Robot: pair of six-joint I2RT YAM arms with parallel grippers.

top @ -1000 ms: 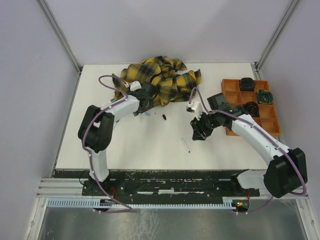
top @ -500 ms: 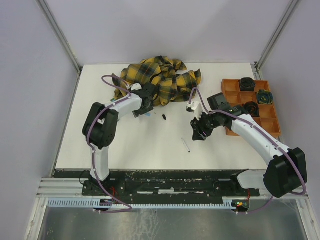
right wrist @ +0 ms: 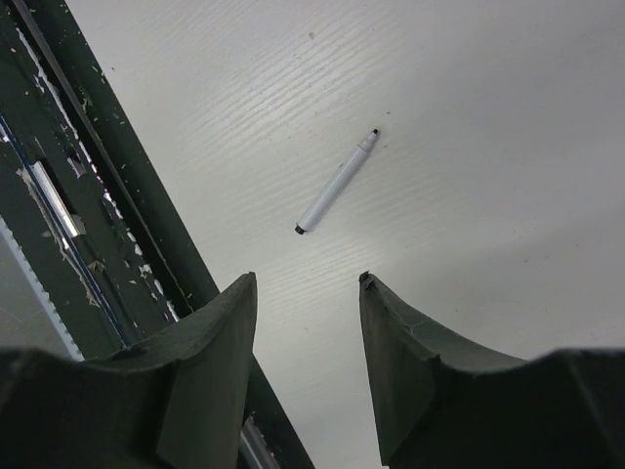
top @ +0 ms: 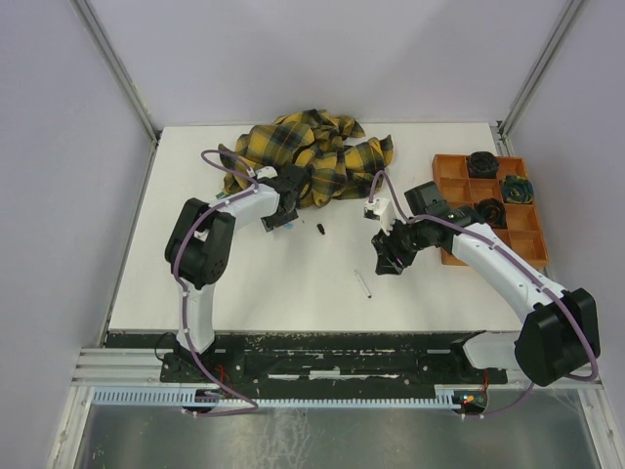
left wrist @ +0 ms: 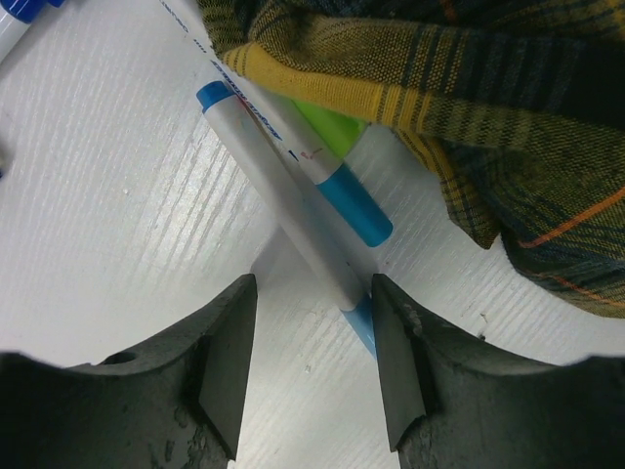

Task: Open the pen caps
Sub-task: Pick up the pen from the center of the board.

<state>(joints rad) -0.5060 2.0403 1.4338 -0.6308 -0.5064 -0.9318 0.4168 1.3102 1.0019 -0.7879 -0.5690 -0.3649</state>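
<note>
The left gripper (top: 282,213) is down at the near edge of the plaid cloth (top: 312,151), far left of the table (top: 293,293); seen from its wrist, the left gripper (left wrist: 311,288) stands part open, its jaws either side of a white pen (left wrist: 278,191) that lies slantwise on the table; the pen's blue lower end sits right against the inner face of the right-hand finger (left wrist: 400,362), while the other finger is clear of it, so nothing is pinched; a second pen (left wrist: 293,147) with a light blue cap (left wrist: 352,205) lies beside the first, running back beneath the plaid cloth (left wrist: 488,98); a small black cap (top: 320,230) lies just right of this gripper; the right gripper (top: 391,259) hangs over mid-table, and the wrist view shows the right gripper (right wrist: 308,283) spread and empty; a lone pen (right wrist: 334,186) (top: 362,284) lies on the bare table beyond its fingertips, just near and left of the gripper.
</note>
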